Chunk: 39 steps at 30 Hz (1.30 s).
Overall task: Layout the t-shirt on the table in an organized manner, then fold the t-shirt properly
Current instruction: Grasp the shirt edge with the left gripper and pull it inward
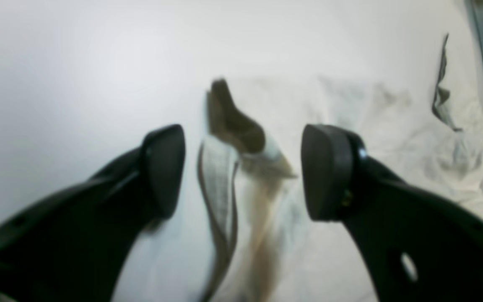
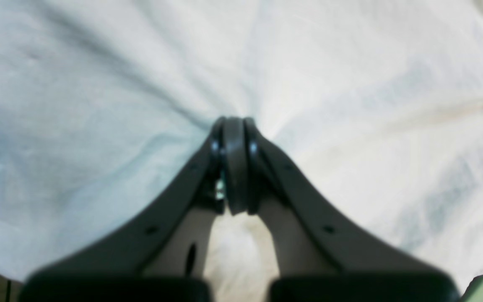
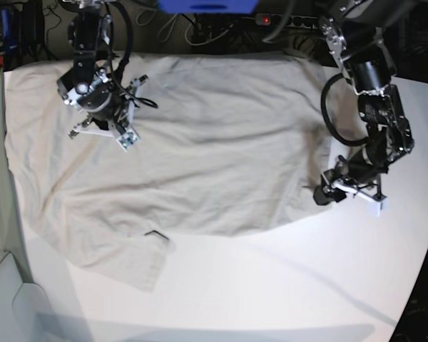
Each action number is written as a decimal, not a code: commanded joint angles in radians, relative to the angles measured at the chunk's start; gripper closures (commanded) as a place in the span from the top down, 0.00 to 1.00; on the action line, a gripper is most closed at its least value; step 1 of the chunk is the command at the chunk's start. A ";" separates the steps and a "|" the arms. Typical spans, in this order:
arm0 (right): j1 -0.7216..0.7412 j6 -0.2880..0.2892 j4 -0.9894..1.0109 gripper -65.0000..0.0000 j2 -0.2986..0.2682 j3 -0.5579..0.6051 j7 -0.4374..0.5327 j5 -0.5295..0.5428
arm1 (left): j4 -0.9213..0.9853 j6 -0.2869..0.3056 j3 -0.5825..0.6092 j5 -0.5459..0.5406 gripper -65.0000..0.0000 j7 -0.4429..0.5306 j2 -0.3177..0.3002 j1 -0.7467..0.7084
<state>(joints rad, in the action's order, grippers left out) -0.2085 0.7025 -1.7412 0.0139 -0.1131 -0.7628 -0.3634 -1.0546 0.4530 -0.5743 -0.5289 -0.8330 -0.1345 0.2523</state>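
While the t-shirt [image 3: 200, 149] lies spread over the table [image 3: 285, 285], partly hidden beneath both arms, the left gripper [image 1: 243, 172] stands spread around a blurred upright fold, and the right gripper [image 2: 234, 163], pressed together, hovers empty above the cloth.

Base view: overhead, looking straight down, far. Both wrist views: close, looking past each tool's fingers onto cloth. All three share the t-shirt [image 3: 192, 149] on the desk [image 3: 285, 285].

Soft, creased matt cloth t-shirt [image 3: 200, 164], smooth white table [image 3: 285, 278], matt black plastic jaws
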 commanded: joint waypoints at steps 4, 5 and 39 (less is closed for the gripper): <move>-0.007 -0.004 -0.013 0.00 -0.004 0.000 -0.007 -0.009 | 0.046 0.013 0.063 -0.024 0.51 0.028 -0.014 0.068; -0.010 -0.004 -0.013 0.00 -0.004 0.000 -0.005 -0.009 | 0.056 0.013 0.067 -0.024 0.48 0.028 -0.012 0.077; -0.007 -0.004 -0.013 0.00 -0.007 0.000 -0.004 -0.009 | -0.522 0.003 0.369 -0.175 0.00 -0.009 0.108 -0.127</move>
<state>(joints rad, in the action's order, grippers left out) -0.2146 0.7025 -1.7432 0.0120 -0.1112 -0.7570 -0.3630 -1.5597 0.4492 -0.2050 -0.6720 -0.8673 -0.0284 0.0998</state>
